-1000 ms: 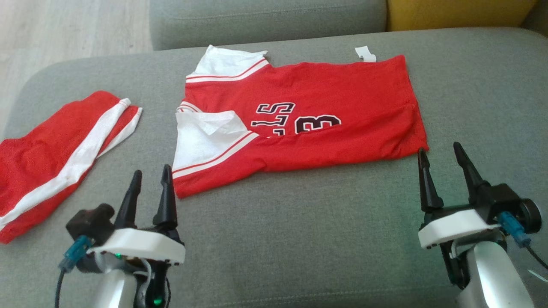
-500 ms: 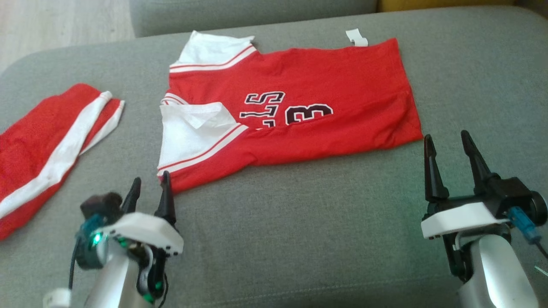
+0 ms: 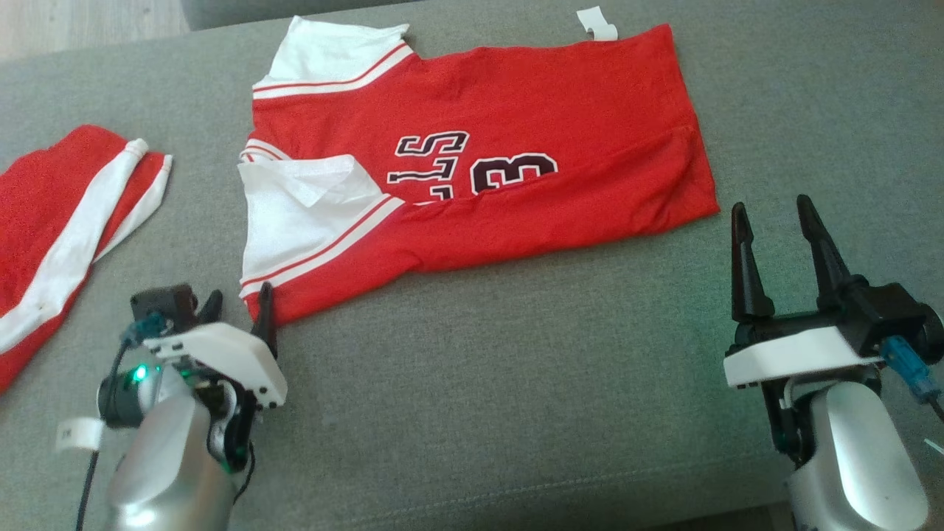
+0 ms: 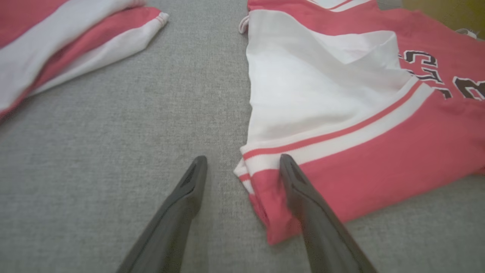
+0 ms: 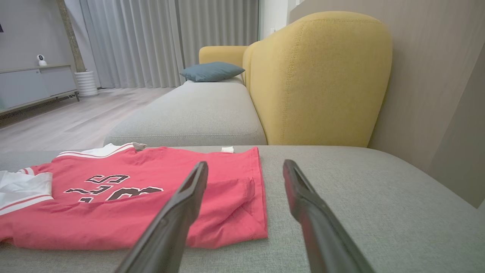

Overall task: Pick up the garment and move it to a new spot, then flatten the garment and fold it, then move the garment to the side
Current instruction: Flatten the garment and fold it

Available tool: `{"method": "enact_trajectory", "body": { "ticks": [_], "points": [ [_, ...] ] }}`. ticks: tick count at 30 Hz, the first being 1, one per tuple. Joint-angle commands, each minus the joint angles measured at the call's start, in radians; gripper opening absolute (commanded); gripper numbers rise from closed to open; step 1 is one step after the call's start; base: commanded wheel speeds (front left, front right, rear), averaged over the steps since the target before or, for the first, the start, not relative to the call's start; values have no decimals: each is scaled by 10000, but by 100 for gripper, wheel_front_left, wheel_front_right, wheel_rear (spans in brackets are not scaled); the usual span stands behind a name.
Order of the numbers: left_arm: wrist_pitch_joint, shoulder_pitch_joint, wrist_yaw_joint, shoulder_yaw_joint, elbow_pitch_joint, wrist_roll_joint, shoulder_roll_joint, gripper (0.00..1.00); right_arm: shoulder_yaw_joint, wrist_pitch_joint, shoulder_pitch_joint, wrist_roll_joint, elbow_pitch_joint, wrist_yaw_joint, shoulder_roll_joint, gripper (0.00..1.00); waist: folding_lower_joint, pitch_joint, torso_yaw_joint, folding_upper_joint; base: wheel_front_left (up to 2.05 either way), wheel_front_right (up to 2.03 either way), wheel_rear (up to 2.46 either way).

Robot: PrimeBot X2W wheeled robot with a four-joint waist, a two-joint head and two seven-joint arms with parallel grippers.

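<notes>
A red jersey with white sleeves and dark lettering lies partly folded on the grey sofa cushion. Its near left corner sits between the fingers of my left gripper, which is open and low over the cushion; in the head view this left gripper is at the jersey's lower left corner. My right gripper stands open just right of the jersey's near right corner, apart from the cloth, with nothing between its fingers.
Red shorts with white stripes lie at the cushion's left. A second grey seat, a yellow sofa back and a blue pillow stand beyond. Bare cushion stretches along the front, between my arms.
The head camera has tilted down, shifting the whole picture up and left. My left gripper has dropped lower and forward to the jersey's near left corner. The right gripper has barely moved.
</notes>
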Motion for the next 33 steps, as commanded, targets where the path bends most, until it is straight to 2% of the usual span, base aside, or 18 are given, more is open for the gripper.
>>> {"method": "enact_trajectory", "body": {
  "ticks": [1, 7, 8, 9, 11, 14, 18, 22, 28, 33],
  "points": [
    [23, -477, -102, 274, -25, -51, 349, 100, 180, -26, -314, 85, -362, 37, -17, 100, 0, 70, -38, -1, 0, 0, 0],
    [535, -769, -598, -39, 619, -112, 364, 100, 95, -33, -379, 81, -302, 37, -17, 100, 0, 193, -41, -1, 0, 0, 0],
    [677, -797, -689, -113, 712, -123, 350, 93, 82, -33, -412, 81, -279, 37, -17, 100, 0, 205, -33, -1, 0, 0, 0],
    [767, -829, -764, -184, 768, -120, 345, 0, 64, -24, -457, 84, -250, 37, -17, 100, 0, 221, -22, -1, 0, 0, 0],
    [677, -910, -803, -249, 747, -101, 341, 0, 48, 72, -589, 94, -118, 37, -17, 100, 0, 249, 22, -1, 0, 0, 0],
    [-38, -1104, -669, -270, 428, 9, 355, 0, -226, 890, -1020, 424, 592, 37, -17, 100, 0, 293, 200, -1, 0, 0, 0],
    [-874, -1264, -646, -435, -157, 211, 299, 0, -779, 1969, -1706, 828, 1804, 37, -17, 100, 0, 352, 479, -1, 0, 0, 0],
    [-1248, -1362, -702, -657, -812, 374, 197, 0, -1375, 2767, -2522, 749, 3100, 37, -17, 100, 0, 482, 805, -1, 0, 0, 0],
    [-1349, -1363, -781, -989, -1655, 504, 69, 0, -2025, 3244, -3502, 21, 4538, 37, -16, 100, 0, 697, 1197, -1, 0, 0, 0],
    [-1247, -1312, -762, -1113, -2013, 522, 62, 0, -2412, 3247, -3974, -481, 5151, 37, -16, 100, 0, 818, 1327, -1, 0, 0, 0]
  ]
}}
